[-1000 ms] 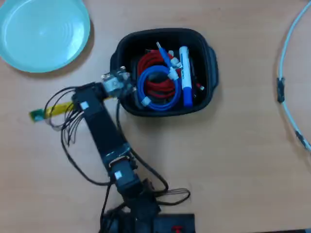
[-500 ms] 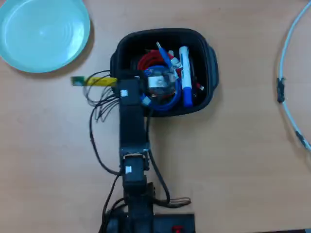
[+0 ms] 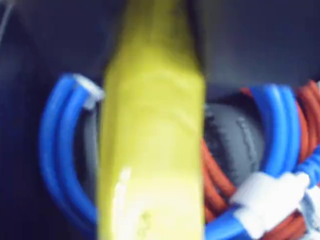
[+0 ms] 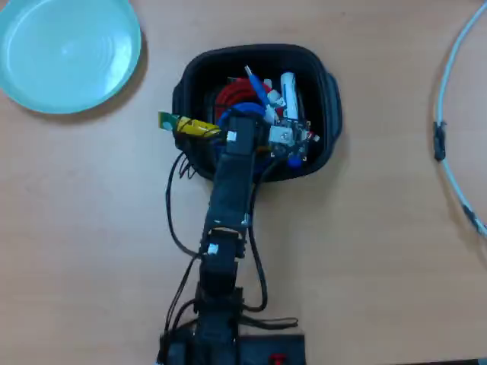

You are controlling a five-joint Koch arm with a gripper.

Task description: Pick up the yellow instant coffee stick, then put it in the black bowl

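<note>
The yellow instant coffee stick (image 4: pixel 192 126) hangs over the left rim of the black bowl (image 4: pixel 332 106), with its green end (image 4: pixel 164 120) outside the bowl. Its other end disappears under my gripper (image 4: pixel 225 134), which is shut on it above the bowl's inside. In the wrist view the yellow stick (image 3: pixel 150 140) fills the middle as a blurred strip, with the bowl's contents beneath it. The fingertips themselves are hidden by the arm.
The bowl holds a blue coiled cable (image 3: pixel 60 150), a red coiled cable (image 3: pixel 215 180) and a blue-and-white marker (image 4: pixel 288 82). A light-blue plate (image 4: pixel 68 49) lies at the top left. A white cable (image 4: pixel 449 114) runs down the right edge of the table.
The arm has swung to the right with the stick. The stick went from the table left of the bowl to above the bowl's left rim.
</note>
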